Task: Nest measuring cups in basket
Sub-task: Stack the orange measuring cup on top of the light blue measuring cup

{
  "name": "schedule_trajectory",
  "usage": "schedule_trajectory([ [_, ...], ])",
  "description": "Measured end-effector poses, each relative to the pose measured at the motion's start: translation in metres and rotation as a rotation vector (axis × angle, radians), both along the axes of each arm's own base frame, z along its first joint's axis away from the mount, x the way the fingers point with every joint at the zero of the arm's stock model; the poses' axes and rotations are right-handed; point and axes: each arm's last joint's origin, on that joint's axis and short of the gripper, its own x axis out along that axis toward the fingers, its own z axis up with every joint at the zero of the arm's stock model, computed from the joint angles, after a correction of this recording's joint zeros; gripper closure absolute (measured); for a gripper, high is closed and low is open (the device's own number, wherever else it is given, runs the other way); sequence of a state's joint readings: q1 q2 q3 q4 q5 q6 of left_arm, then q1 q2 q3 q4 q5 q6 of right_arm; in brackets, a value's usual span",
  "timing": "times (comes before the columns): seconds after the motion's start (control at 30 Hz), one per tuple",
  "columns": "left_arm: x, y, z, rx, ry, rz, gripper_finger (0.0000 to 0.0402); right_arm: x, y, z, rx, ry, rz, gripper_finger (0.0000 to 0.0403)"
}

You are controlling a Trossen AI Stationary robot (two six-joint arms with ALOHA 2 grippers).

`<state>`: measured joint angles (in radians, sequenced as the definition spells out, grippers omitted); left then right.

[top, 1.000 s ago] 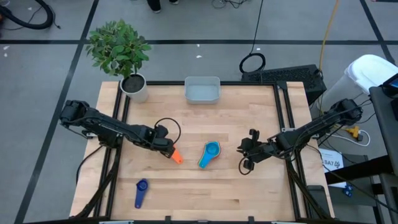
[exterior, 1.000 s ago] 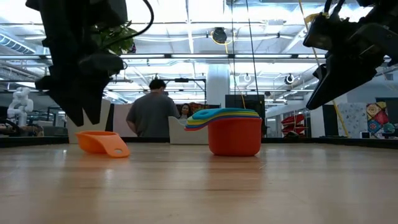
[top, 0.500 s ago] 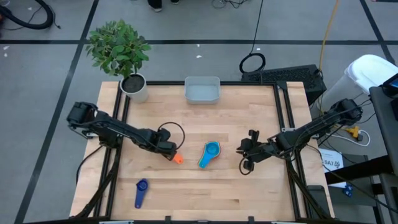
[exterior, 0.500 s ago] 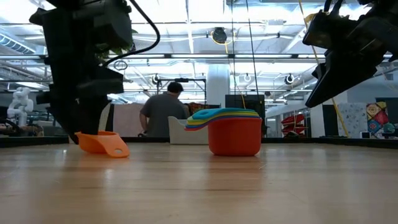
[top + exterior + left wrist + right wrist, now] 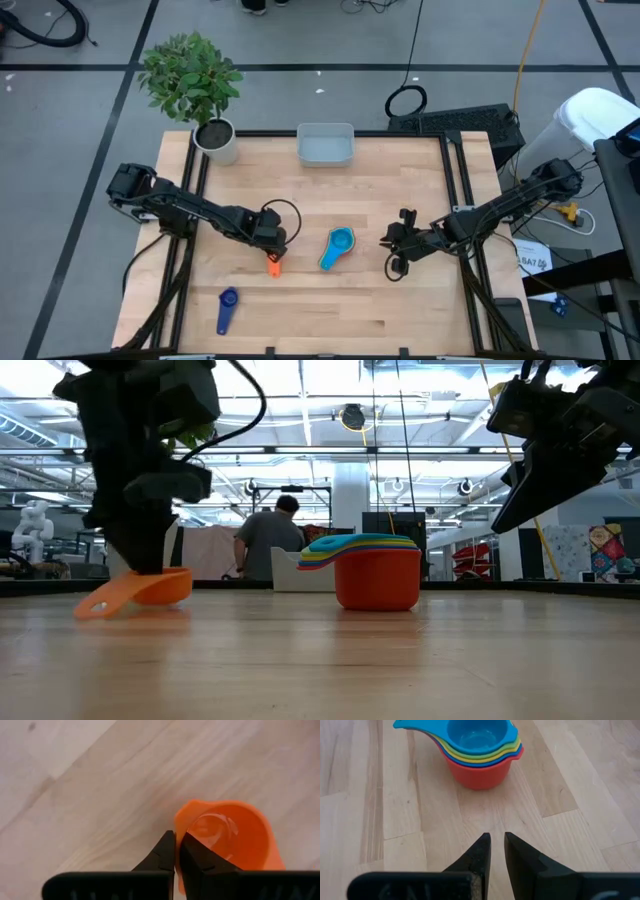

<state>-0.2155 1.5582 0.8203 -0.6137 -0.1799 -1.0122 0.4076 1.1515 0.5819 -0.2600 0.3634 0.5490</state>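
My left gripper (image 5: pixel 271 243) is shut on an orange measuring cup (image 5: pixel 273 264), left of the table's middle. The cup also shows in the low view (image 5: pixel 140 588). A nested stack of cups (image 5: pixel 338 247), bright blue on top and red at the bottom (image 5: pixel 480 750), stands on its base at the middle. A dark blue cup (image 5: pixel 227 308) lies near the front left. The pale grey basket (image 5: pixel 325 145) stands at the far edge. My right gripper (image 5: pixel 497 845) hovers right of the stack, empty, with a narrow gap between its fingers. My left gripper pinches the orange cup's rim wall (image 5: pixel 177 826), one finger inside the bowl and one finger (image 5: pixel 164 851) outside. The fingers come from above, pointing down. The cup is tilted, its handle (image 5: pixel 95 605) dipping toward the near edge. Whether it is clear of the table, I cannot tell.
A round white plant pot (image 5: pixel 218 140) with a leafy plant stands at the far left corner. Black rails (image 5: pixel 455 190) run along the table's sides. Bare wood lies between the stack and the basket. A person (image 5: pixel 270 545) stands in the room behind.
My left gripper has come down onto the orange cup and taken hold of its rim. It then went a little toward the near edge. The cup has turned about: its handle pointed toward the near right and now points toward the near edge, and the cup is tilted.
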Motion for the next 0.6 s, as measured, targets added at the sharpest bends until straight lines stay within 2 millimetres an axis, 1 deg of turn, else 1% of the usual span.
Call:
schedule_trajectory([
  [0.07, 0.009, 0.000, 0.009, 0.006, -0.045, -0.055, 0.0393, 0.000, 0.000, 0.000, -0.007, 0.003, 0.006, 0.0353],
  [0.1, 0.016, 0.000, 0.017, 0.012, -0.078, -0.096, 0.0393, -0.001, 0.000, 0.000, -0.012, 0.009, 0.009, 0.0353],
  [0.23, 0.037, -0.002, 0.053, 0.053, -0.193, -0.247, 0.0393, -0.003, -0.002, -0.003, -0.019, 0.044, -0.001, 0.0353],
  [0.4, 0.057, -0.002, 0.097, 0.169, -0.299, -0.441, 0.0393, -0.009, -0.004, -0.006, -0.010, 0.103, -0.035, 0.0353],
  [0.5, 0.064, 0.005, 0.113, 0.229, -0.333, -0.498, 0.0393, -0.010, -0.004, -0.004, 0.002, 0.093, -0.036, 0.0353],
  [0.6, 0.069, 0.020, 0.121, 0.263, -0.345, -0.493, 0.0393, -0.010, -0.004, 0.000, 0.023, 0.067, -0.026, 0.0353],
])
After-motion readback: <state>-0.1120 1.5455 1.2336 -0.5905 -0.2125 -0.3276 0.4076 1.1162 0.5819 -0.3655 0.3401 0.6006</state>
